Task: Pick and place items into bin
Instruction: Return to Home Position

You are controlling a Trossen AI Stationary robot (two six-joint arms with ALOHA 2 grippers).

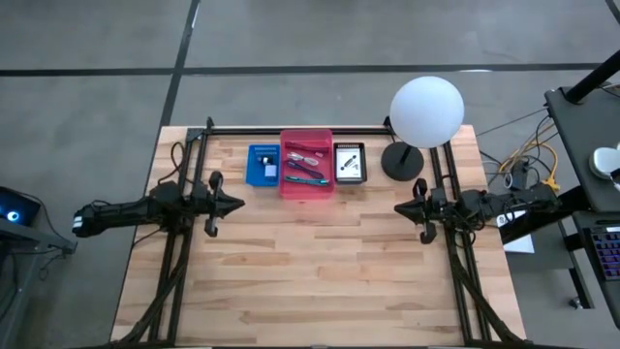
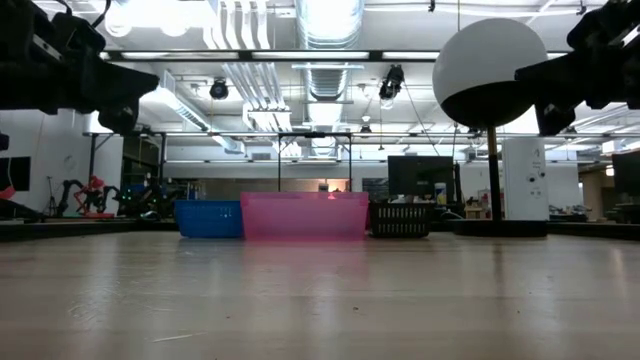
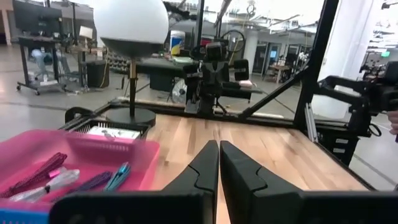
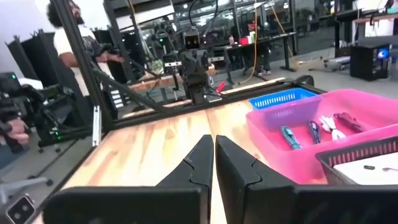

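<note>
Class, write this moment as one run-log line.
left gripper: shut, empty, left side | right gripper: shut, empty, right side | pink bin: bundled cables inside | black bin: white card inside | blue bin: contents unclear

Wood table (image 1: 310, 281): blue bin (image 1: 255, 177), pink bin (image 1: 306, 192), black bin (image 1: 350, 182), lamp (image 1: 426, 111).

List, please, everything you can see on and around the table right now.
Table: one, light wood, under both arms.
Blue bin: one, blue, far edge, leftmost of three.
Pink bin: one, pink, middle.
Black bin: one, black, rightmost.
Teal cable bundle: one, teal, in pink bin.
Purple cable bundle: one, purple, beside it.
Magenta strap: one, magenta, in pink bin.
White card: one, white with black mark, in black bin.
Lamp: one, white globe, black base, right of bins.
Person: one, white shirt, beyond table.
Left gripper: dark, fingers shut, left side.
Right gripper: dark, fingers shut, right side.
</note>
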